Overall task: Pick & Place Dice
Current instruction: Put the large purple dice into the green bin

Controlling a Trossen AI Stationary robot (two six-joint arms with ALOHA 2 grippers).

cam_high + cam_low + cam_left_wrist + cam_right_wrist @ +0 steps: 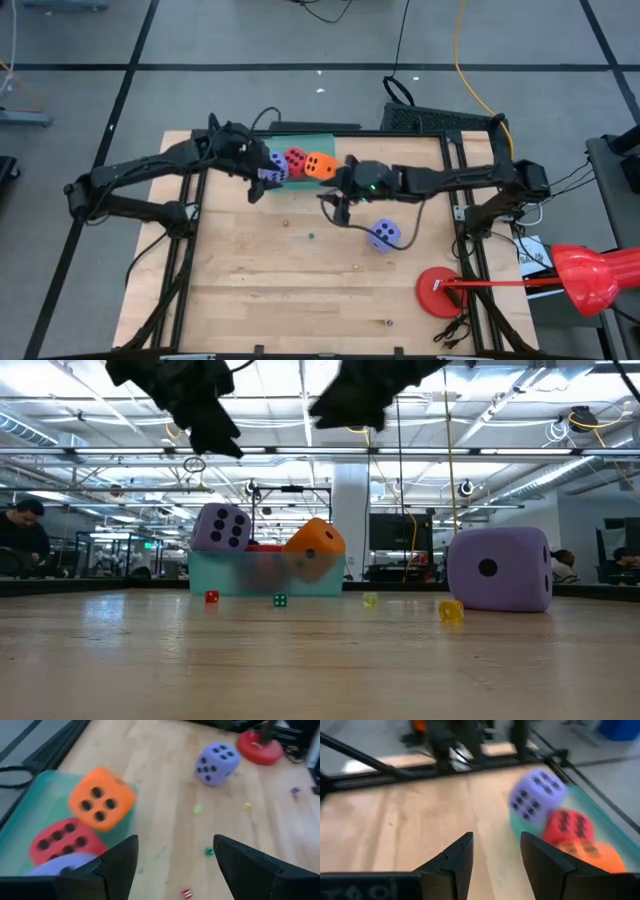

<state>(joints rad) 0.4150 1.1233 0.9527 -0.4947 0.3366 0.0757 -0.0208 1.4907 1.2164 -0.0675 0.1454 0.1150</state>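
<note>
Wooden table (250, 280), open workshop behind. Teal tray (310, 145) at far edge holds three dice: purple die (272, 166), red die (296, 159), orange die (320, 166), likely gathered there. Second purple die (384, 235) alone on wood, well apart. Left gripper (256, 186) beside tray, jaws wide, empty. Right gripper (337, 206) parted, empty. Low view alone shows both hanging above tabletop, plus tiny dice (279, 600); red die mostly hidden there.

No legible txt or labels.

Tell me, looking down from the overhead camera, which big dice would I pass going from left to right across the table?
Purple die → red die → orange die, all three at the teal tray → second purple die, alone on the bare wood.
</note>
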